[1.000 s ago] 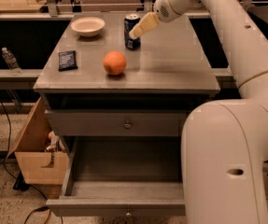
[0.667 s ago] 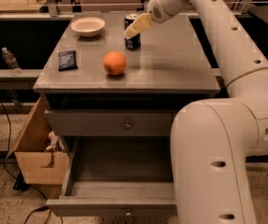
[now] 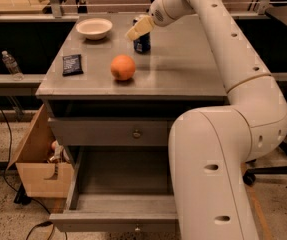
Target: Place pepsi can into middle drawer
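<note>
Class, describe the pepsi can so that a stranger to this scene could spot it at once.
Start at the grey table. Toward its far edge, right of the white bowl and behind the orange, stands the pepsi can. It is the only dark blue cylinder there, with the robot's pincer right at its top.

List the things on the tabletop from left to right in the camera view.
Dark packet → bowl → orange → pepsi can. The gripper is at the can's top and overlaps it, so it gets no separate place.

Pincer (image 3: pixel 139 28) at pepsi can (image 3: pixel 142 44) seemingly hides its top.
</note>
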Tool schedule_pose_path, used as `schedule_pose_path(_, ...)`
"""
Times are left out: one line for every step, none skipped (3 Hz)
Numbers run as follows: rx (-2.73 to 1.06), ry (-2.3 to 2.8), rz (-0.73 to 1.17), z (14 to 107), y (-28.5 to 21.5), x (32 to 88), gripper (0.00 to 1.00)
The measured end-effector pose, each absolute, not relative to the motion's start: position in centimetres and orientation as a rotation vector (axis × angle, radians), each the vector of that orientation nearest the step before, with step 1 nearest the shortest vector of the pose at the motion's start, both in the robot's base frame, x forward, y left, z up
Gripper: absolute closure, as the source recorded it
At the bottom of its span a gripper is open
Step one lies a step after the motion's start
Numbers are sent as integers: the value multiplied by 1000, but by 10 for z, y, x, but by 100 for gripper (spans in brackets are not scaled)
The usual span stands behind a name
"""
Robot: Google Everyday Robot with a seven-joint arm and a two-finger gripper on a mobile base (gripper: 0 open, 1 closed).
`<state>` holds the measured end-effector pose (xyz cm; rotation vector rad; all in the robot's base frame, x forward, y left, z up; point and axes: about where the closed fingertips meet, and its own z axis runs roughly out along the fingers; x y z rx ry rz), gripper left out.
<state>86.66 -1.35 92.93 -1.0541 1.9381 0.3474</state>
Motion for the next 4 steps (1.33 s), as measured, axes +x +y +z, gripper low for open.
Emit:
schedule_pose_path(-1026, 1953, 333, 925, -13, 876, 2)
schedule_pose_path(-1010, 1958, 330, 921, -14, 882, 24)
schedule_pose_path(-1006, 1958, 342, 915, -13, 885, 46)
schedule_pose_path(-1014, 1952, 364, 911, -9, 885, 70)
